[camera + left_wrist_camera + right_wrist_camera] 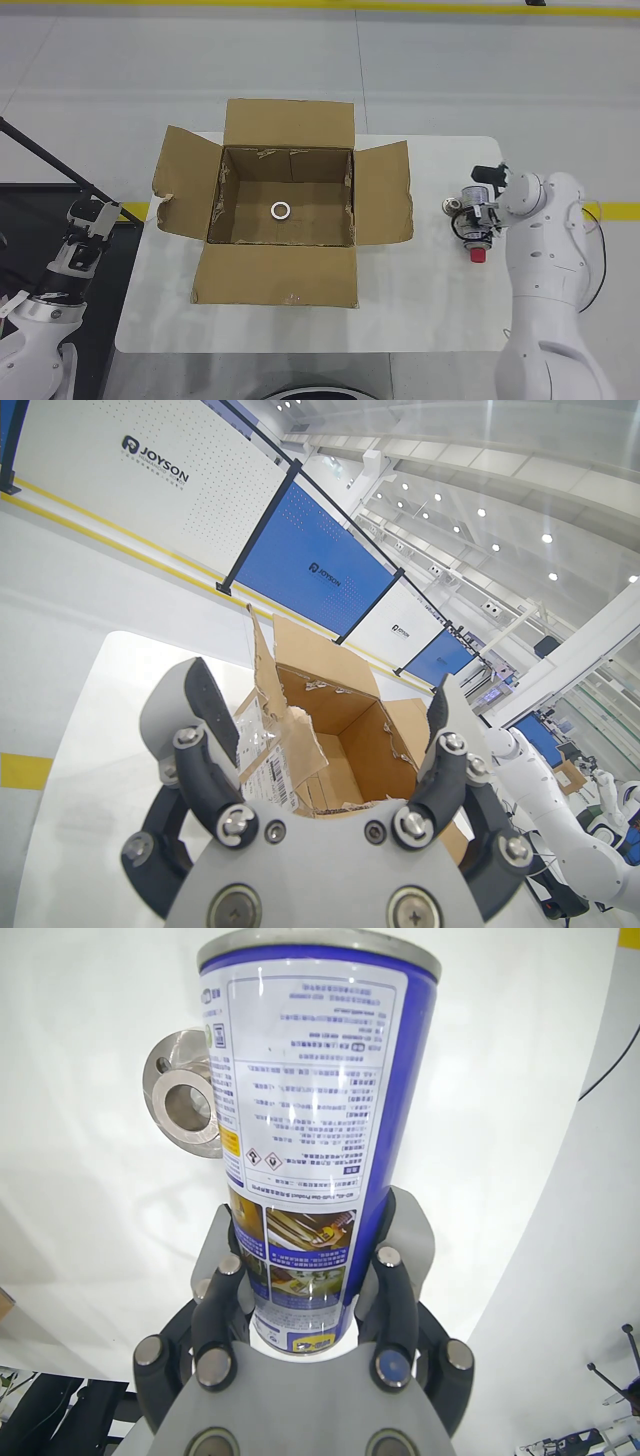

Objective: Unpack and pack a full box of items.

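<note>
Site: a white table [430,300] on a pale grey floor with yellow lines; blue and white panels stand behind it in the left wrist view.

Box [275,275]: brown cardboard, at the centre of the top view, all four flaps folded outward. The torn edge of one flap is plain in the left wrist view. One metal ring [281,210] lies flat on the box floor, near its middle.

Right tool [310,1248]: at the right of the top view, over the table and well apart from the box. Its fingers [395,1298] are clamped on either side of a blue-and-white can [310,1128], which lies across the tool with its flat metal end nearest the wrist camera. In the top view a red cap [478,256] shows just below the tool. Whether the can touches the table cannot be told.

Flange [180,1093]: a round metal piece with a centre bore, on the table just beside the can and partly hidden behind it.

Left tool [322,675]: at the lower left of the top view, off the table's left edge. Fingers spread wide apart, nothing between them; it faces the box.
</note>
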Tool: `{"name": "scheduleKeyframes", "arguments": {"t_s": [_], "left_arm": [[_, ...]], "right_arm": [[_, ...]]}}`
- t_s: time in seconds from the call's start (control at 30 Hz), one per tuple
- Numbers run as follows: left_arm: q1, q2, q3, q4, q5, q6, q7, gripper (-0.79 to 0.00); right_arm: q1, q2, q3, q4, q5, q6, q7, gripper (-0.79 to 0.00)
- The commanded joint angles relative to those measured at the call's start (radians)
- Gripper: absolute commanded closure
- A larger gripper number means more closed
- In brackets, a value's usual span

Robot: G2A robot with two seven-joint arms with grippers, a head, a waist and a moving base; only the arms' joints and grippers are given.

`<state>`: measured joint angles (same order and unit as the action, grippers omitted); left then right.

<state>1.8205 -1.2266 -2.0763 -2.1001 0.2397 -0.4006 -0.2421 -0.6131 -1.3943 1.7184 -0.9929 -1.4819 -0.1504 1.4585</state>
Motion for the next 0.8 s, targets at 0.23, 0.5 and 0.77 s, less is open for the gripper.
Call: {"name": "scheduleKeyframes", "arguments": {"t_s": [0.23,0.5,0.77], "left_arm": [[0.0,0.0,0.0,0.0,0.0,0.0,0.0,-0.785],[0.0,0.0,0.0,0.0,0.0,0.0,0.0,-0.785],[0.0,0.0,0.0,0.0,0.0,0.0,0.0,-0.785]], "right_arm": [[-0.023,0.011,0.011,-0.139,0.105,-0.011,0.013,0.0],[-0.089,0.014,0.003,-0.441,0.253,0.011,0.051,0.0],[-0.149,0.009,-0.099,-0.759,0.326,0.092,0.035,0.0]]}}
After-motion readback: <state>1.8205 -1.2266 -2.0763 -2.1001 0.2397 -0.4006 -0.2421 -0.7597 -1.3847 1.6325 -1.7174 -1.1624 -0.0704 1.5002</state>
